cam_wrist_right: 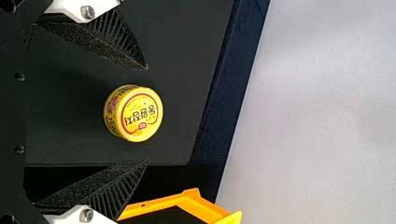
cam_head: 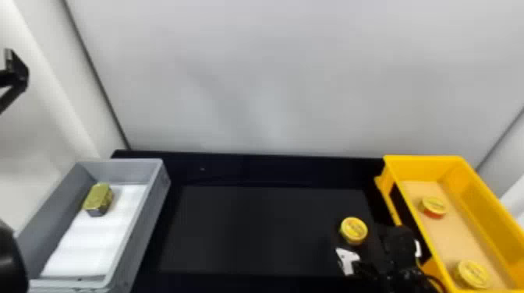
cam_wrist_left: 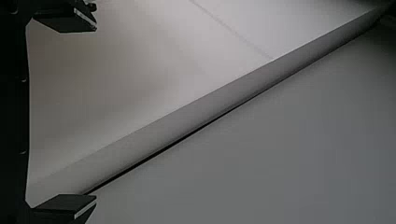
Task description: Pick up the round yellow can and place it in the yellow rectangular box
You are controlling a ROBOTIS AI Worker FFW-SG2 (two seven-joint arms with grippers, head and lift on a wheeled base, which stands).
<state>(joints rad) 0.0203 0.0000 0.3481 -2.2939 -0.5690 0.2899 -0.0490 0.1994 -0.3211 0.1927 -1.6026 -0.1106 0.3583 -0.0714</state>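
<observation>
Hours run from the middle of the bench (cam_head: 253, 230) in the head view. Nearest, between three and four o'clock, a yellow-topped can (cam_head: 472, 274) sits in the yellow rectangular box (cam_head: 495, 226). The right gripper (cam_head: 360, 233) is at three, its fingers spread either side of the round yellow can (cam_head: 353, 230), which rests on the bench, touching neither. Farther along the box, a second can (cam_head: 433, 205) sits just short of three. The grey box (cam_head: 154, 214) stands at nine, white liner (cam_head: 89, 249) on its floor, gold tin (cam_head: 99, 196) in its far half. The left gripper (cam_head: 16, 73) is at ten, fingers apart. Farthest, at twelve, is the pale wall (cam_head: 273, 78).
</observation>
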